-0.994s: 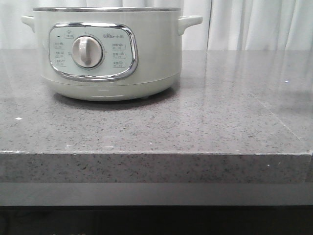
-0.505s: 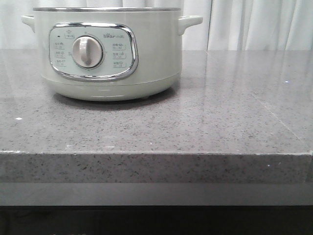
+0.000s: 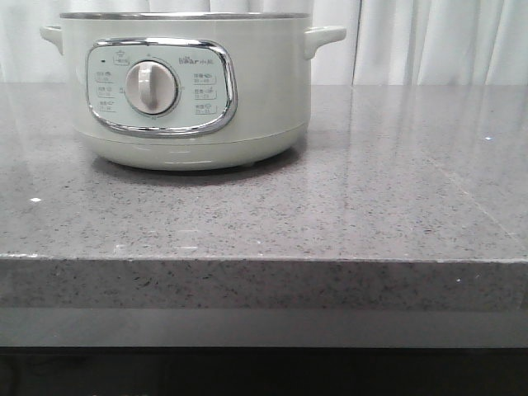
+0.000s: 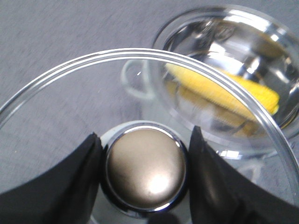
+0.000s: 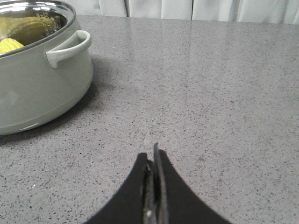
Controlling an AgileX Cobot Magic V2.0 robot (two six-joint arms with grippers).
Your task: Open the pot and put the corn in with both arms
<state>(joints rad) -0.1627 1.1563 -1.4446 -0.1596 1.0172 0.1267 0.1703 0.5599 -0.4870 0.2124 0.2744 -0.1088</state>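
Observation:
The pale-green pot (image 3: 247, 99) stands at the back left of the counter, open, its steel rim bare. The left wrist view looks down through a glass lid (image 4: 70, 107) at the pot (image 4: 219, 16), with the yellow corn (image 4: 224, 91) lying inside. My left gripper (image 4: 145, 135) is shut on the lid's metal knob (image 4: 145, 169) and holds the lid up and beside the pot. In the right wrist view the pot (image 5: 37, 88) is to the left with the corn (image 5: 9, 44) inside. My right gripper (image 5: 153, 151) is shut and empty over the counter. Neither gripper shows in the front view.
The grey speckled stone counter (image 3: 371, 190) stretches to the right of the pot, with its front edge (image 3: 264, 260) near the camera. White curtains (image 3: 429, 41) hang behind it. A pot side handle (image 5: 70, 49) sticks out toward my right gripper.
In the front view the pot sits a few pixels further right than before. Nothing else has changed there.

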